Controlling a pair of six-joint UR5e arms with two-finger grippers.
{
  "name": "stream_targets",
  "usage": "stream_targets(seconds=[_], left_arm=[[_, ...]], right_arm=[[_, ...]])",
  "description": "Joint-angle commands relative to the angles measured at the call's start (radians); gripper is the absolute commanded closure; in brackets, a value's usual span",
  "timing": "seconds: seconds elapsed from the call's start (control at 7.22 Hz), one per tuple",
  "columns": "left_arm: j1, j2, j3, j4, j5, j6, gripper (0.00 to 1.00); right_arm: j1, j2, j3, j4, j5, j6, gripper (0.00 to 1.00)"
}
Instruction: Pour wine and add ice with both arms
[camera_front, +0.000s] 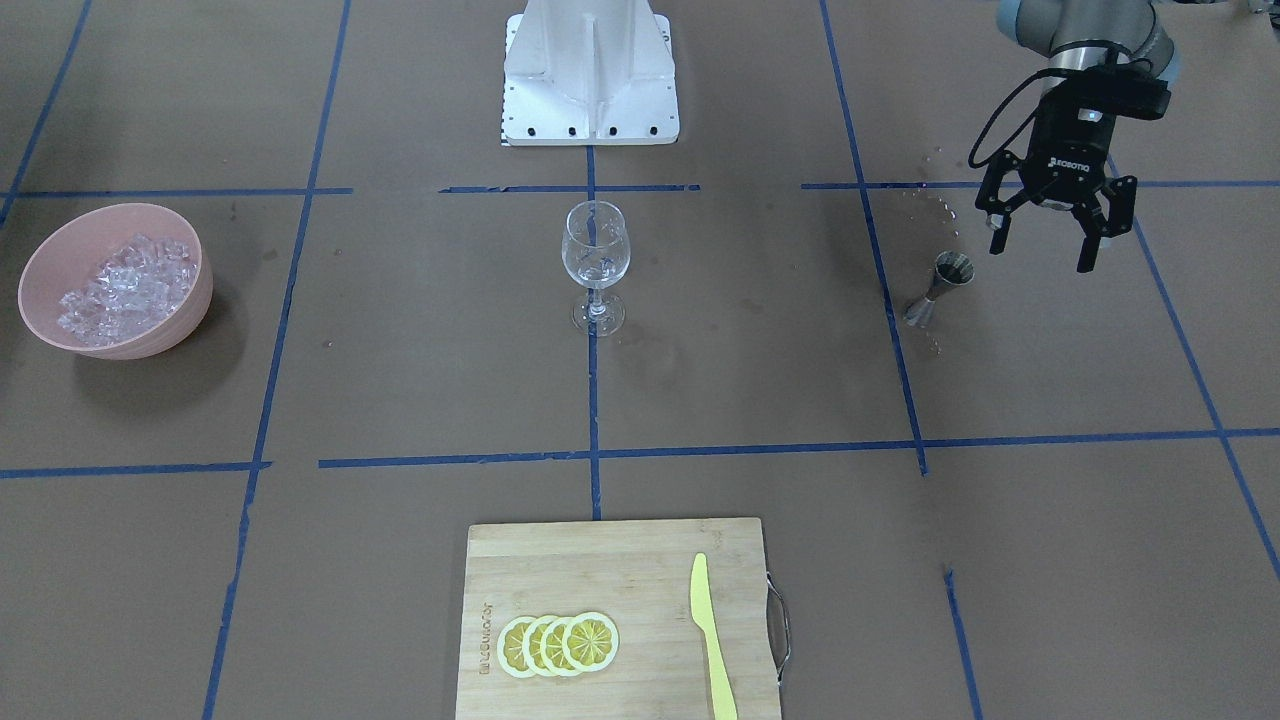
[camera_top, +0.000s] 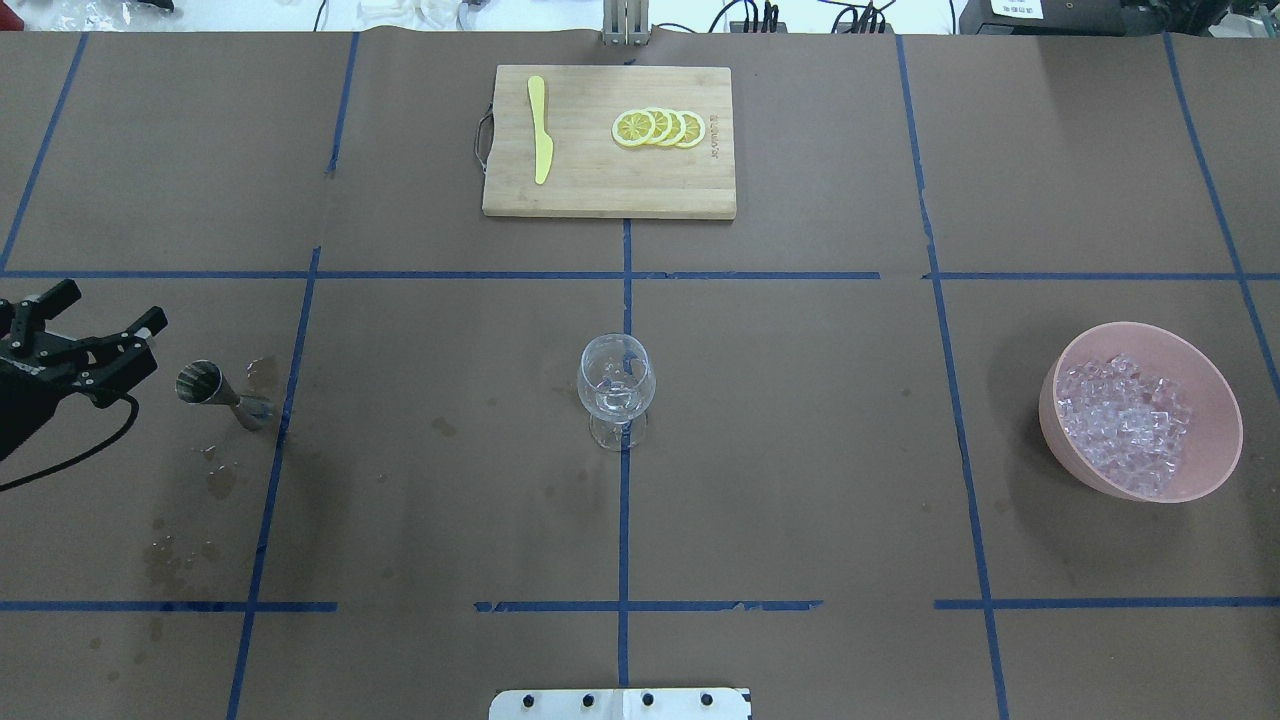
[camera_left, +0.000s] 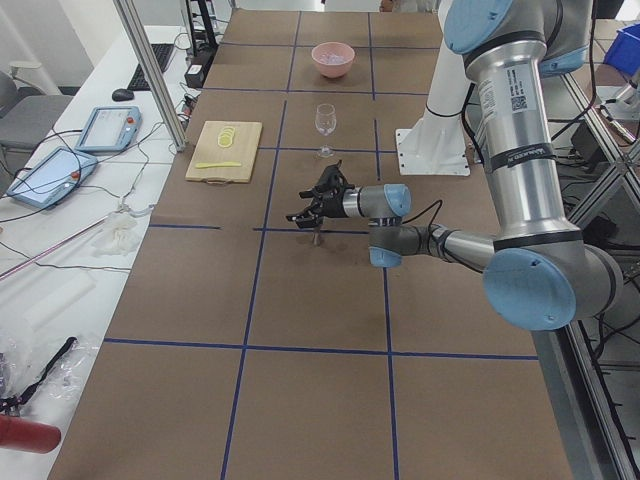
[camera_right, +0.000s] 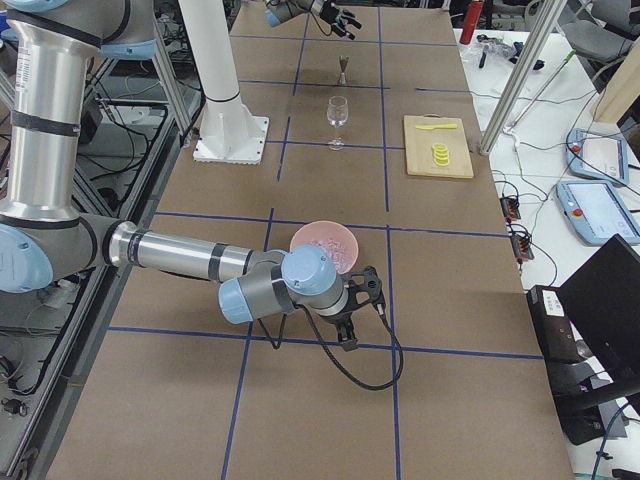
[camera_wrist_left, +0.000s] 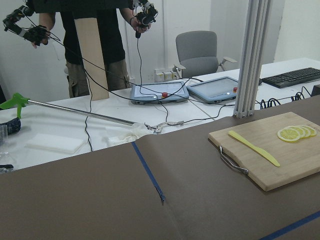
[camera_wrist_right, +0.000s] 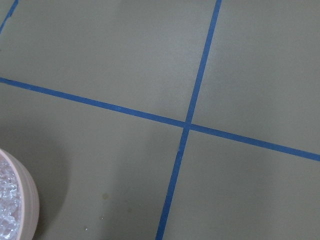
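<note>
An empty-looking clear wine glass (camera_front: 596, 262) (camera_top: 616, 385) stands upright at the table's middle. The ice (camera_front: 125, 285) (camera_top: 1125, 420) is heaped in a pink bowl (camera_front: 192, 305) (camera_top: 1215, 395). A small metal jigger (camera_front: 940, 288) (camera_top: 215, 392) stands beside my left gripper (camera_front: 1040, 250) (camera_top: 108, 308), which hovers open and holds nothing. My right gripper (camera_right: 355, 300) shows only in the exterior right view, low beside the bowl (camera_right: 325, 240); it is open. The bowl's edge (camera_wrist_right: 22, 200) fills the right wrist view's corner. No wine is in view.
A wooden cutting board (camera_front: 600, 560) (camera_top: 600, 185) carries lemon slices (camera_front: 557, 644) and a yellow knife (camera_front: 712, 640). Wet spots (camera_top: 180, 550) mark the paper near the jigger. The white pedestal base (camera_front: 590, 70) stands at the robot's edge. A person (camera_wrist_left: 90, 45) stands beyond the table.
</note>
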Motion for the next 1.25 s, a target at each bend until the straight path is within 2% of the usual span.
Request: stream_targets(seconds=[0.0, 0.28, 0.69, 1.11], left_arm=[[0.148, -0.057, 0.065, -0.005, 0.203, -0.082, 0.00], [0.183, -0.099, 0.077, -0.005, 0.252, -0.082, 0.00], [0.189, -0.123, 0.148, -0.011, 0.260, -0.095, 0.00], [0.189, -0.188, 0.276, -0.013, 0.258, -0.140, 0.00]], right_arm=[[0.000, 0.000, 0.000, 0.000, 0.000, 0.000, 0.00], [0.000, 0.000, 0.000, 0.000, 0.000, 0.000, 0.00], [0.000, 0.003, 0.000, -0.001, -0.002, -0.002, 0.00], [0.000, 0.009, -0.002, -0.001, -0.005, -0.002, 0.00]])
